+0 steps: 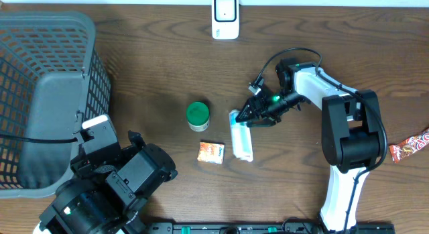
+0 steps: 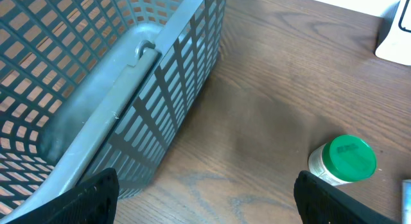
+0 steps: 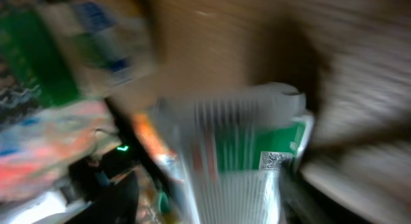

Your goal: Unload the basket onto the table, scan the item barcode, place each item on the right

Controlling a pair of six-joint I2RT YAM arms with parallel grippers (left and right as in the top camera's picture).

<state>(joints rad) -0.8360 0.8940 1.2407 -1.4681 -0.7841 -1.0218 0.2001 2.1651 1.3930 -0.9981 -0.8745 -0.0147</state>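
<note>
Right tool at upper end of flat white-and-green packet lying on dark wood-grain table, between green-lidded round jar and right arm; cannot tell tool's spread through wrist-view blur. Left tool spread wide, empty, beside grey plastic lattice basket. Noted small speckled square code on packet, print unreadable; white rounded scanner well apart at far edge.

white-green tube blurred, basket cropped left
</note>
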